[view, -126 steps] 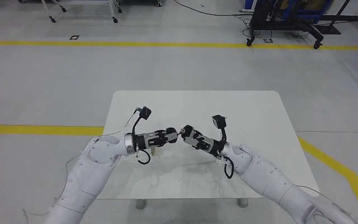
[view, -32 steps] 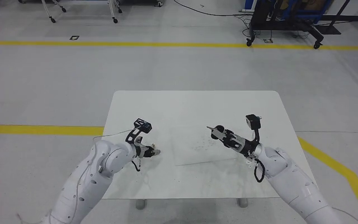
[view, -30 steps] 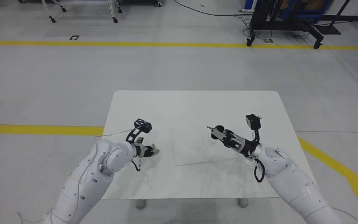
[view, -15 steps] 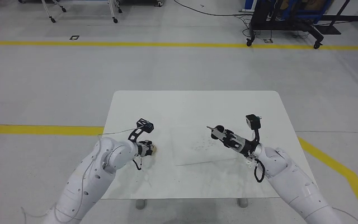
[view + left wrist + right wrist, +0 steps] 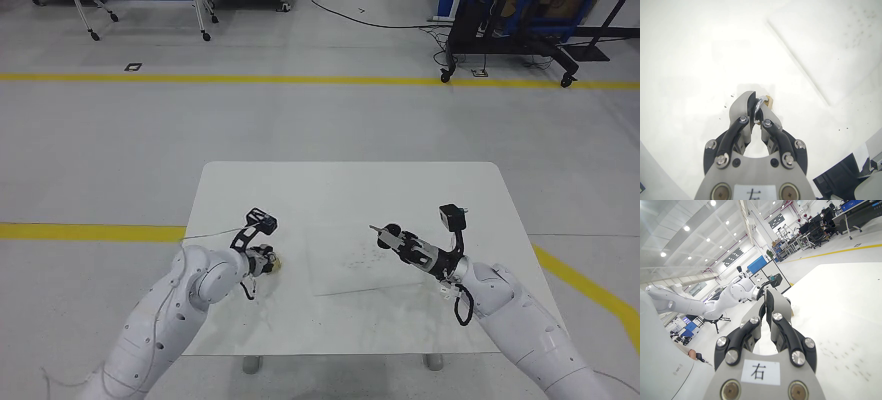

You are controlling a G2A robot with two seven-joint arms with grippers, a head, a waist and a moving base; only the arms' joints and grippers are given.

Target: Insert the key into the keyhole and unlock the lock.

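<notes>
Holding the padlock [image 5: 769, 101] by its steel shackle [image 5: 757, 107], your left end effector [image 5: 758, 103] is clamped narrow on the loop, and the brass body juts out just past the fingertips. It sits low over the counter [image 5: 400, 190], near the edge on your left side; you cannot tell from these views whether the brass touches the surface. In the top view the left end effector [image 5: 266, 262] points across the counter toward the other arm.

Your right end effector [image 5: 389, 237] is well apart from it, out to the right and lifted off the counter. Its fingers are pressed together [image 5: 766, 297] on a thin metal sliver that is most likely the key [image 5: 374, 229].

Note the one relation that matters: the key's long axis runs out of the right fingertips toward the left arm, so the padlock lies ahead of the tip rather than beside it. The keyhole face is hidden, so you cannot confirm that it is turned toward the key. Judge the gap as the whole job ahead: neither arm is nearer, and they must close toward each other.
</notes>
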